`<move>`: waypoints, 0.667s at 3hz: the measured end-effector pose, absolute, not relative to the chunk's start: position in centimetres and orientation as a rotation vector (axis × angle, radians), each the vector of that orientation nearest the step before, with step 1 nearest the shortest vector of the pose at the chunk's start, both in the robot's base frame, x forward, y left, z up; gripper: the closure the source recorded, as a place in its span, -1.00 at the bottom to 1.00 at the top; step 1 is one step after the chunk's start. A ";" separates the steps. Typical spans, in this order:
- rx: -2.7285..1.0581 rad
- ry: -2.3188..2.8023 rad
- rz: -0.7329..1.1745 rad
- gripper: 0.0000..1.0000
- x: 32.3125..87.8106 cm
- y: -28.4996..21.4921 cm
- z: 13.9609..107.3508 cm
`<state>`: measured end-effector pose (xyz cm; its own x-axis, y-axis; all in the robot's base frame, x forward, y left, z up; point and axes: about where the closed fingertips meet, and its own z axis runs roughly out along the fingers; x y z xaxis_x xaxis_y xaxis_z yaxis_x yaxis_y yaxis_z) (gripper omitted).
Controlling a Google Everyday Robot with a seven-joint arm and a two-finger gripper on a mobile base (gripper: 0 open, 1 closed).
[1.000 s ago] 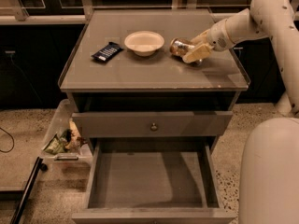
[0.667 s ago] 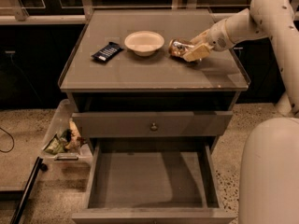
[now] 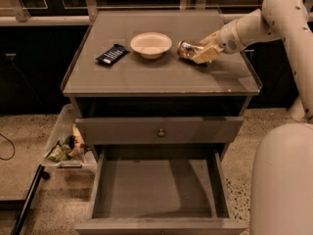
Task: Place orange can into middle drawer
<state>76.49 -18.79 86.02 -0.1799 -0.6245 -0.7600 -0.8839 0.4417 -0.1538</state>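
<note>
The orange can point(image 3: 187, 48), shiny with an orange-gold label, lies on its side on the cabinet top, just right of the white bowl point(image 3: 151, 44). My gripper point(image 3: 201, 50) reaches in from the right. Its cream fingers point(image 3: 206, 57) are closed around the can's right end, at or just above the surface. The middle drawer point(image 3: 156, 192) is pulled open low at the front. Its flat grey floor is bare.
A dark blue snack packet point(image 3: 112, 54) lies left of the bowl. A closed drawer front with a small round knob point(image 3: 160, 131) sits above the open drawer. A clear bin of litter point(image 3: 68, 148) stands on the floor at the left. My white base point(image 3: 283, 180) fills the lower right.
The gripper has closed on the can. Nothing else has moved.
</note>
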 end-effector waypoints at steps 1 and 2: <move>-1.273 1.901 0.414 1.00 76.5 -18.8 86.0; -1.294 1.873 0.446 1.00 75.6 -18.1 85.9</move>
<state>75.64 -18.11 85.90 -0.1575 -0.6162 -0.7717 -0.8980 0.4144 -0.1476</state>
